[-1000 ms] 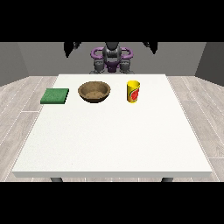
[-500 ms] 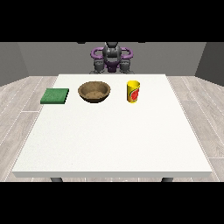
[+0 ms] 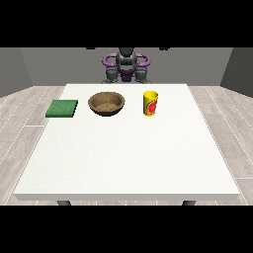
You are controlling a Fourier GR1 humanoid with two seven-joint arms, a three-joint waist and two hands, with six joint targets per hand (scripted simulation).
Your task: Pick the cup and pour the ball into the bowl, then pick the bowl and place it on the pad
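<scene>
Three things stand in a row on the white table, toward the robot's edge. The brown wooden bowl sits in the middle of the row. The yellow cup with a red mark stands upright at the bowl's right, apart from it. The green pad lies flat at the bowl's left, also apart. The ball cannot be made out. No hand shows above the table, so nothing can be told of the fingers; nothing is held or touched.

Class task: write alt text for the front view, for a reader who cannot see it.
A white table holds a row of three things: a green pad at the view's left, a brown bowl in the middle, a yellow cup at the right. The robot stands behind.
</scene>
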